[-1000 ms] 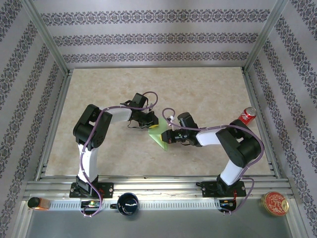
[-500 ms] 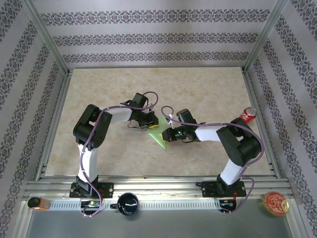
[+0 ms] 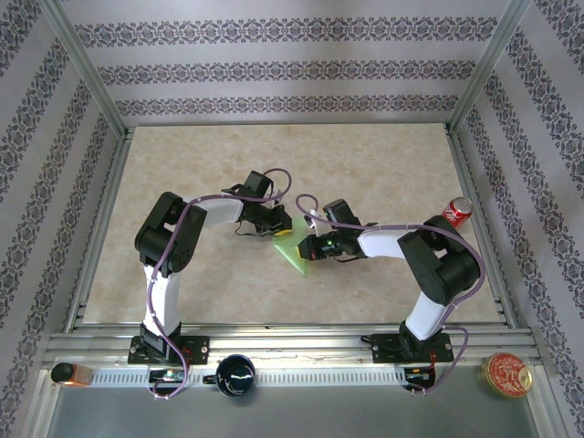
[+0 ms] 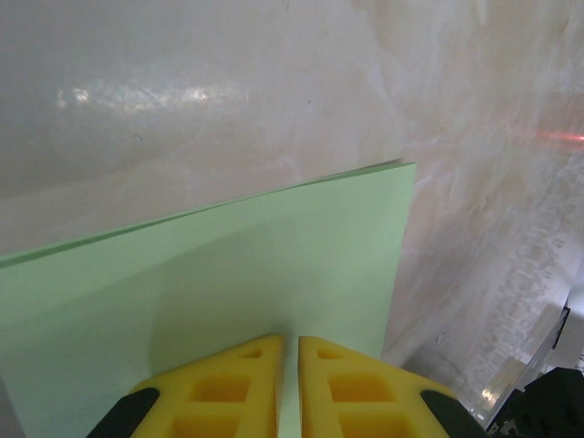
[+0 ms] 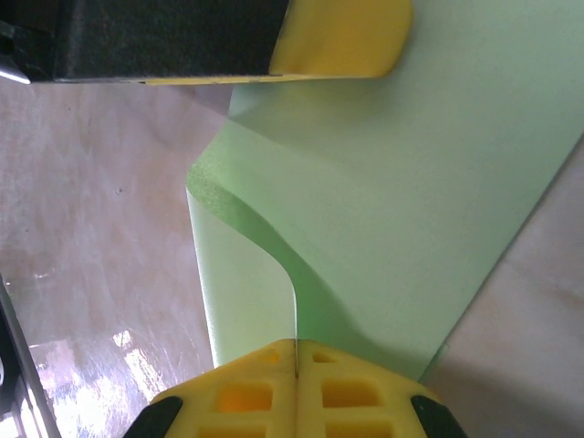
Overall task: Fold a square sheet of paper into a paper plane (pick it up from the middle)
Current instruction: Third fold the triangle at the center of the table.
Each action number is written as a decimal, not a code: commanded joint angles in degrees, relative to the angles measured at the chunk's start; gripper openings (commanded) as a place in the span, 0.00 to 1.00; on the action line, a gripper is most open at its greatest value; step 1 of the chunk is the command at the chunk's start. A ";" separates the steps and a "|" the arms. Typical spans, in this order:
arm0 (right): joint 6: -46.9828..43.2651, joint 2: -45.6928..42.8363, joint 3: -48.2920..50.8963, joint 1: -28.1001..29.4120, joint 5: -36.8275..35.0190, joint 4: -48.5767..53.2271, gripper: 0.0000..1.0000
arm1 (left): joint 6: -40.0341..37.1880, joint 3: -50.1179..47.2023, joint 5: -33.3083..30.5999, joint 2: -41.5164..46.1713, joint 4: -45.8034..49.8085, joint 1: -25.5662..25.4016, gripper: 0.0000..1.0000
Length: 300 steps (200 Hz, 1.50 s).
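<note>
The square sheet of paper (image 3: 294,255) is light green and lies mid-table as a pointed shape between the two arms. My left gripper (image 3: 282,230) sits on its far end. In the left wrist view its yellow fingertips (image 4: 265,351) rest against the flat paper (image 4: 274,255) with only a thin slit between them and nothing in it. My right gripper (image 3: 308,248) is shut on a lifted flap. In the right wrist view the paper's thin edge (image 5: 295,310) curls up into the closed jaws of the right gripper (image 5: 297,345). The left gripper's finger (image 5: 342,36) lies on the sheet beyond.
A red can (image 3: 457,211) stands at the table's right edge. A black mug (image 3: 235,374), a round tin (image 3: 507,374) and a small orange item (image 3: 68,372) sit on the near rail. Metal frame posts and patterned walls enclose the table.
The right gripper has shifted slightly left and away with the flap in it. The left arm has stayed put on the sheet.
</note>
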<state>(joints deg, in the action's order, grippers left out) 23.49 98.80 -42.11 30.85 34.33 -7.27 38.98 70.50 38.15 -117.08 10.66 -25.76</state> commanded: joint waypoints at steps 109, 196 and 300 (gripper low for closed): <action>-3.54 1.39 -4.03 -0.44 -2.51 6.54 0.00 | -0.58 -0.33 -2.82 -0.78 4.73 0.30 0.14; -3.38 1.57 -4.67 -0.46 -2.00 6.29 0.00 | -0.35 -0.76 -2.47 -0.87 4.29 0.31 0.14; -3.88 2.14 -4.91 -0.53 -2.42 7.74 0.00 | -0.22 -0.41 -2.29 -0.78 4.37 0.33 0.14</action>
<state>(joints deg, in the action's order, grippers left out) 20.78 100.47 -46.30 30.85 32.38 -0.73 38.98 70.52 38.17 -117.08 10.68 -25.76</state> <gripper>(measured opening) 0.064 0.141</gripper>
